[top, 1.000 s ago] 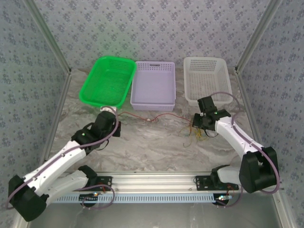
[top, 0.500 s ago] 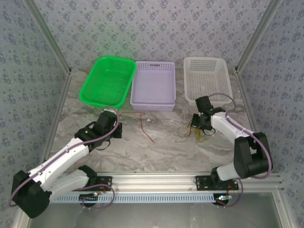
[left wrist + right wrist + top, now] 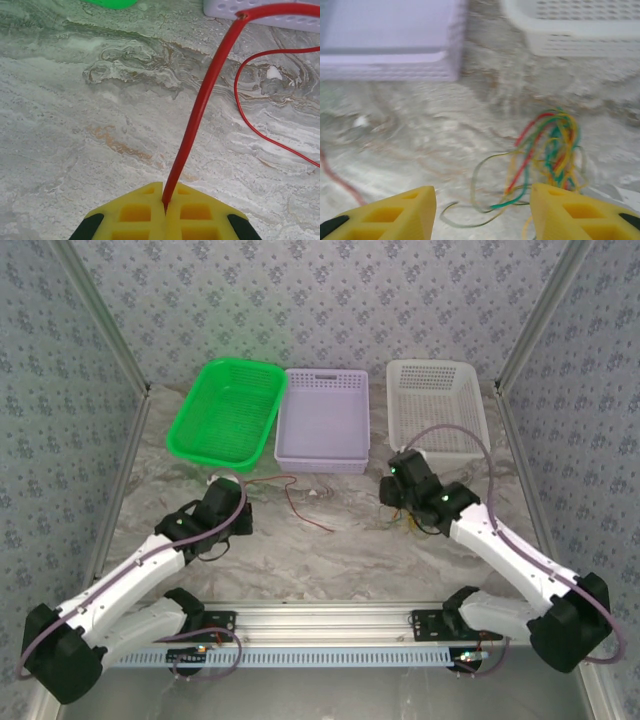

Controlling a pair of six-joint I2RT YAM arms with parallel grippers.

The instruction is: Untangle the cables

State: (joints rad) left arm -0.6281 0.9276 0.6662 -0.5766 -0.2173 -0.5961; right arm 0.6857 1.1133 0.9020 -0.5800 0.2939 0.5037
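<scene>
Left tool (image 3: 165,207) closed, clamped on red cable (image 3: 202,100). Right tool (image 3: 482,212) spread wide, empty, above tangled cables (image 3: 547,150). Counter (image 3: 330,555) marbled; patterned walls (image 3: 320,300) surround it

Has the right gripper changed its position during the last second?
Yes. The right gripper shifted left, away from the white basket and toward the purple basket.

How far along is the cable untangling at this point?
Done: one red cable lies stretched out apart from the rest, so it looks separated. In hand: the left gripper is shut on that red cable. Left: the tangle of red, yellow and green wires sits bunched together in front of the right gripper, which is open and holds nothing, so most of the separating remains.
</scene>
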